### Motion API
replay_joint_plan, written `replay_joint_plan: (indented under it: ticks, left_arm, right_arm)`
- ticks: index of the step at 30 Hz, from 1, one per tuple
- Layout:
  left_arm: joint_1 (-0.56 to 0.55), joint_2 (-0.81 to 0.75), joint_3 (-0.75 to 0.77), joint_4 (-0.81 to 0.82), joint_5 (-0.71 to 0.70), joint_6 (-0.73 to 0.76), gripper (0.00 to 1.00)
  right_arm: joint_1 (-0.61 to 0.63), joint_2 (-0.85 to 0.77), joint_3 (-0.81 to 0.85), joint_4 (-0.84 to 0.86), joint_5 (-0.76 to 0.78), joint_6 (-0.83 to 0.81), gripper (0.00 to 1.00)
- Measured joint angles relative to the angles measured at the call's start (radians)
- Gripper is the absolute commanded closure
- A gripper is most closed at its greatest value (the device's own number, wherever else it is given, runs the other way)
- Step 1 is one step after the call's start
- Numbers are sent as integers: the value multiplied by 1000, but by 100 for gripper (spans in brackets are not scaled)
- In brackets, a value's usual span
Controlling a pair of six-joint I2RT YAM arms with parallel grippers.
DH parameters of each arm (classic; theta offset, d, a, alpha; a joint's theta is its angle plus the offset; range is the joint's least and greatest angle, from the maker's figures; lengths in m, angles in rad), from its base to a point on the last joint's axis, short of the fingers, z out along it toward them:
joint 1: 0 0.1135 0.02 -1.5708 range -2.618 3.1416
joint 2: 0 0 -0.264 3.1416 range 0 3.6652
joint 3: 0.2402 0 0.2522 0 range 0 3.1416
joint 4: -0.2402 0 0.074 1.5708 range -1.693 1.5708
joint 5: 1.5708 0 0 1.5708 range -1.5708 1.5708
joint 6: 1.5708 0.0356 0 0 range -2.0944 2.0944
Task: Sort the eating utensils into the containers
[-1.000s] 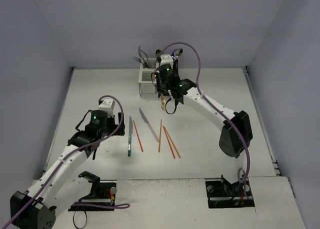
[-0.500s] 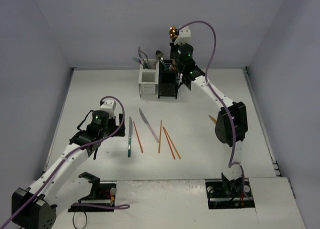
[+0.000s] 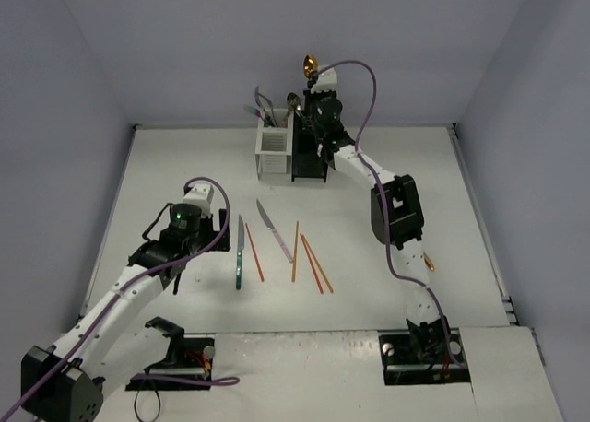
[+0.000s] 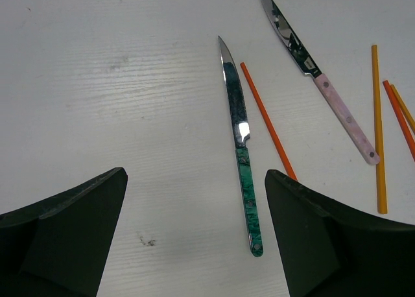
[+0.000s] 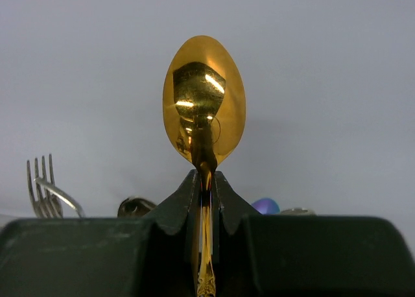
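Observation:
My right gripper (image 3: 317,88) is shut on a gold spoon (image 3: 309,68) and holds it upright, bowl up, above the black container (image 3: 309,155), which is joined to the white container (image 3: 274,151). In the right wrist view the spoon (image 5: 204,96) stands between my closed fingers (image 5: 224,200). My left gripper (image 3: 216,223) is open and empty, just left of a teal-handled knife (image 3: 240,252). In the left wrist view the teal knife (image 4: 241,148) lies near the right finger (image 4: 305,219), with a pink-handled knife (image 4: 321,83) and orange chopsticks (image 4: 267,118) beyond.
More chopsticks (image 3: 315,262) lie in the middle of the table, right of the pink-handled knife (image 3: 275,229). A fork (image 5: 42,190) and other utensil tops (image 3: 265,109) stick up from the containers. Grey walls enclose the table.
My right arm has lifted the gold spoon from in front of the containers to high above the black one and turned it upright. The left arm has barely moved.

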Motion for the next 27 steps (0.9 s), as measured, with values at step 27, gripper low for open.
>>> replay_joint_plan:
  ticks: [27]
  left_arm:
    - [-26,-1,0,-1,-22,0,14]
  right_arm:
    - [-4,54,-75,86,-13,-2,84]
